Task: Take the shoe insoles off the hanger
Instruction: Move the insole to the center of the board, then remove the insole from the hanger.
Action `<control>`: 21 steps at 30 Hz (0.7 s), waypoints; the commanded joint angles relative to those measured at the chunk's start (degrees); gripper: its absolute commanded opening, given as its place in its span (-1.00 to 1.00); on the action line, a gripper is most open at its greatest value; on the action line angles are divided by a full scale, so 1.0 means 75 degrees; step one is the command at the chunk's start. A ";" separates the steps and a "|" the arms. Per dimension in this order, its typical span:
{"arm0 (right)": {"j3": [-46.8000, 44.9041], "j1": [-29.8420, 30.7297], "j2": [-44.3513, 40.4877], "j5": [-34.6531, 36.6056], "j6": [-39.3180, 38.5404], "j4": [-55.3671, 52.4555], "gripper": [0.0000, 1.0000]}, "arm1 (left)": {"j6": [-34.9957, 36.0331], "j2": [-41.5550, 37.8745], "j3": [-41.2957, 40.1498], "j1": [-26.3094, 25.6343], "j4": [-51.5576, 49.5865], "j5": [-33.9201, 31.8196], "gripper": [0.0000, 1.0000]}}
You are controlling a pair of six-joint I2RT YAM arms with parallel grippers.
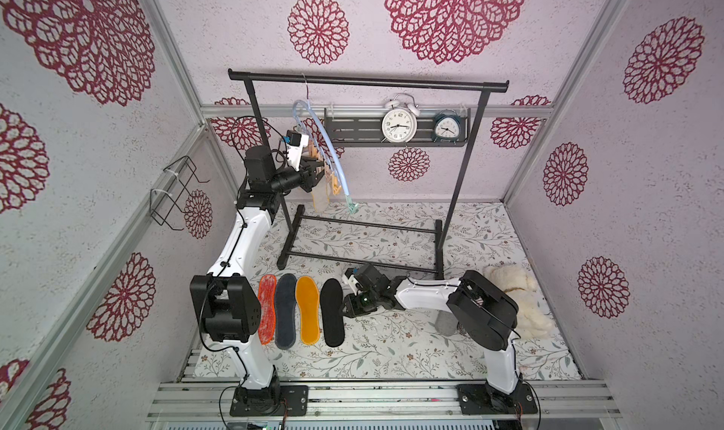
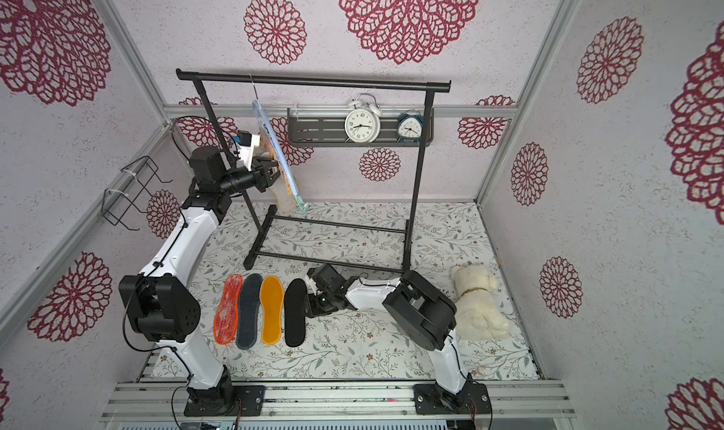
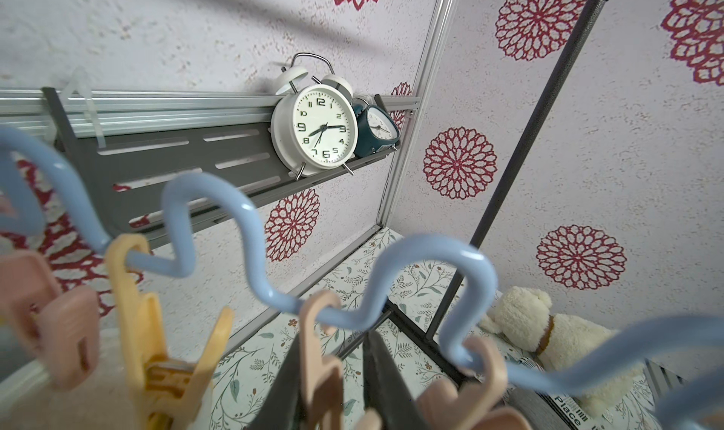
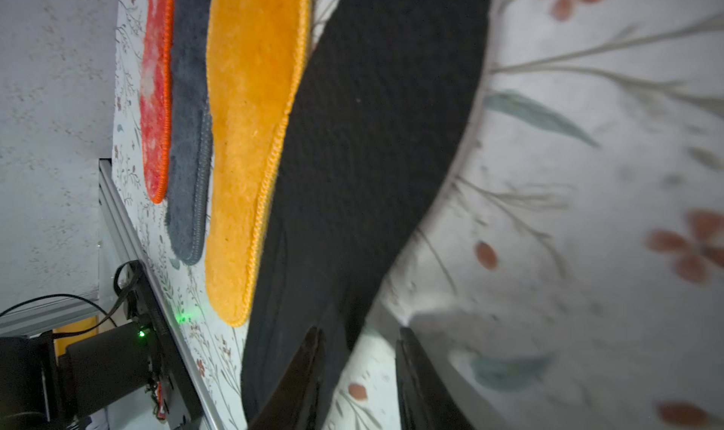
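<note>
Four insoles lie side by side on the table (image 1: 391, 345): orange-red insole (image 1: 267, 308), dark grey insole (image 1: 286, 310), yellow insole (image 1: 307, 310), black insole (image 1: 333, 312). The right gripper (image 4: 358, 342) sits low at the black insole's edge, jaws parted, gripping nothing. A pale insole (image 1: 320, 198) hangs clipped to the hanger (image 1: 333, 149) on the rack (image 1: 368, 81). The left gripper (image 1: 319, 173) is raised at the hanger. Its jaws straddle a peach clothespin (image 3: 321, 353) — whether they clamp it cannot be told.
</note>
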 commanded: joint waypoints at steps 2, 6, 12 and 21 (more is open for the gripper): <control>-0.1042 -0.0869 -0.1815 0.0764 -0.0814 0.0962 -0.31 | 0.0126 -0.0130 -0.0163 0.0053 -0.0249 0.0019 -1.00; -0.2562 -0.1752 -0.3601 0.1186 -0.1948 0.1654 -0.29 | 0.0202 -0.0118 -0.0182 0.0086 -0.0342 0.0007 -1.00; -0.5401 -0.3077 -0.6566 0.1715 -0.3050 0.2383 -0.29 | 0.0261 -0.0116 -0.0162 0.0111 -0.0454 -0.0062 -1.00; -0.8192 -0.3696 -1.0105 0.1842 -0.2677 0.2961 -0.27 | 0.0393 -0.0163 -0.0149 0.0123 -0.0693 -0.0223 -1.00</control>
